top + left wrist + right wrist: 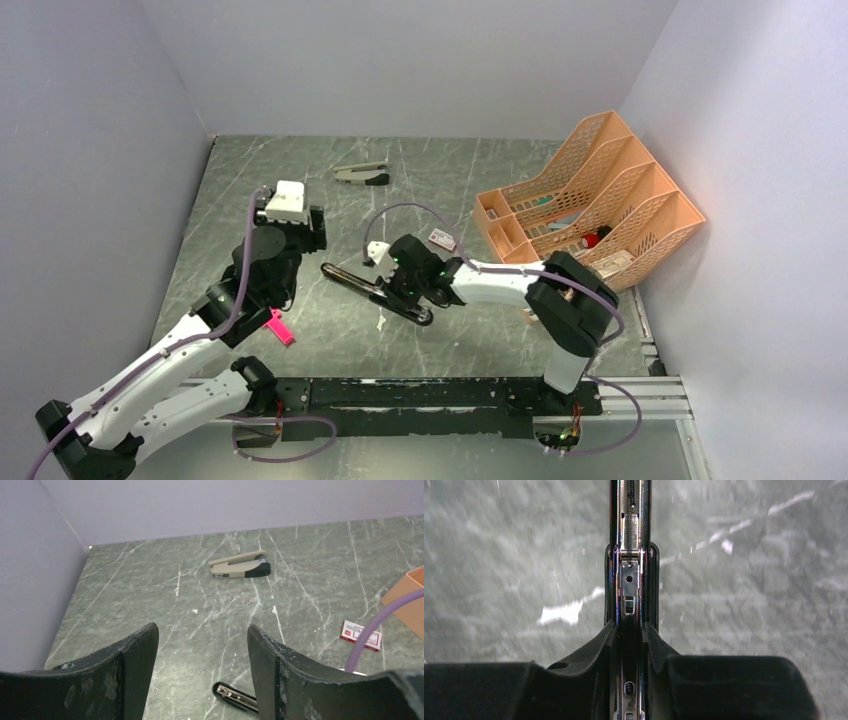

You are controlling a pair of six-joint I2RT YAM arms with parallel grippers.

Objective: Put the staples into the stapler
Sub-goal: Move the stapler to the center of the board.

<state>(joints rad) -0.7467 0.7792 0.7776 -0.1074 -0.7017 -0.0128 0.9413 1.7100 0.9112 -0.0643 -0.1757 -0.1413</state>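
Note:
The black stapler [375, 293] lies opened out flat on the table at mid view, its chrome rail [629, 540] facing up. My right gripper [408, 283] is shut on the stapler's body, its fingers [599, 642] pressed against both sides of the rail. My left gripper [305, 228] is open and empty, to the left of the stapler and behind its tip. That tip shows between its fingers in the left wrist view [235, 697]. The red-and-white staple box [441, 239] lies behind the right gripper and shows in the left wrist view [361, 635]. No loose staple strip shows.
A silver-grey stapler with a black tip [362, 175] lies at the back. A pink plastic piece [279, 327] lies beside the left arm. An orange file rack [590, 200] stands at the right, against the wall. Walls close in the left, back and right sides.

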